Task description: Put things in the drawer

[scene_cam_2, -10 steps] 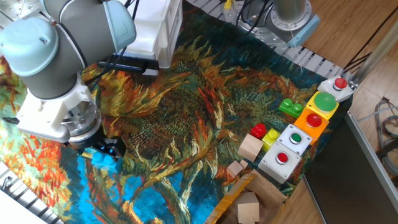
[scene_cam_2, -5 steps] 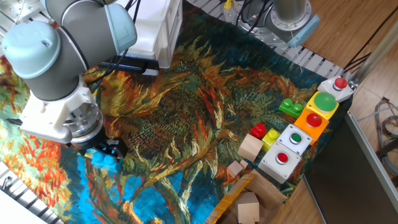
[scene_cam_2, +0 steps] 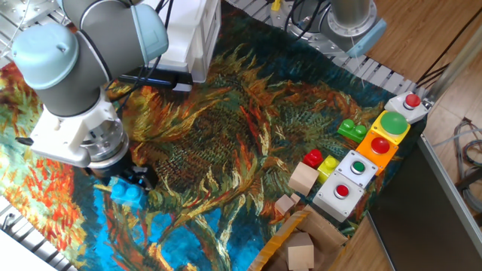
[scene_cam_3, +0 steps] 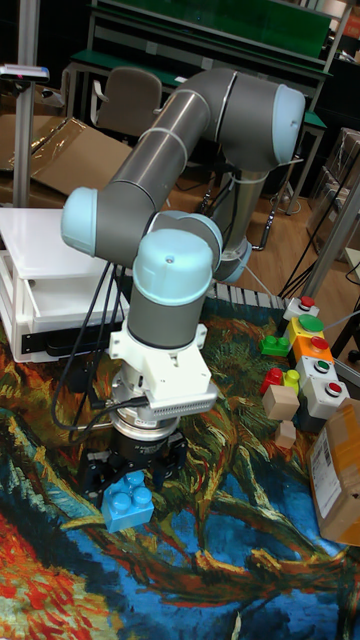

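Blue brick (scene_cam_3: 127,500) under open gripper (scene_cam_3: 132,478)

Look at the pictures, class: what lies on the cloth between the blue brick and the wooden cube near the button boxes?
Nothing: between the blue brick and the wooden cube only bare painted cloth shows, clearest in the fixed view.

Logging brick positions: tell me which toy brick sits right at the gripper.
The blue brick, at the gripper on the cloth's near-left part. The green brick, red brick and yellow brick sit by the button boxes.
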`<state>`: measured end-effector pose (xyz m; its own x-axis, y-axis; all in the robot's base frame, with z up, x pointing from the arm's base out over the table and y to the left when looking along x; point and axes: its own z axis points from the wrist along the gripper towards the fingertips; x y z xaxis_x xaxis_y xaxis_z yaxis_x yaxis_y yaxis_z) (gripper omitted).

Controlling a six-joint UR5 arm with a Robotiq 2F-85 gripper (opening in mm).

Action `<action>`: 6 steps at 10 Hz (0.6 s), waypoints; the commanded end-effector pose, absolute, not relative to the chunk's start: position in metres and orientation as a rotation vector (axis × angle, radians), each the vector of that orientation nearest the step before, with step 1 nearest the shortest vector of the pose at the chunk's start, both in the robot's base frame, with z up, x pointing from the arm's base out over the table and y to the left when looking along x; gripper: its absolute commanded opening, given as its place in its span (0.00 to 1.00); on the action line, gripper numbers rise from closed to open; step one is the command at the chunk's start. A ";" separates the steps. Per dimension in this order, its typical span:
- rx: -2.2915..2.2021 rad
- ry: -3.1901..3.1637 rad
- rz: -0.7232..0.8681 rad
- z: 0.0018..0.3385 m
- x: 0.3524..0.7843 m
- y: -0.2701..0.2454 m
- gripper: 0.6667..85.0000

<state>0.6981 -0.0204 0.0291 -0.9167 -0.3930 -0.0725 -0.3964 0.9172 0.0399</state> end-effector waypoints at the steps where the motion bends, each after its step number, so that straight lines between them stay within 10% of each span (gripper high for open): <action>1: -0.567 2.997 0.115 0.028 0.702 -0.015 0.92; 4: -0.525 2.991 0.091 0.029 0.709 -0.017 0.59; 6: -0.506 3.023 0.021 0.034 0.707 -0.026 0.11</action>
<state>0.7051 -0.0223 0.0288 -0.9322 -0.3514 -0.0873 -0.3541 0.9350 0.0181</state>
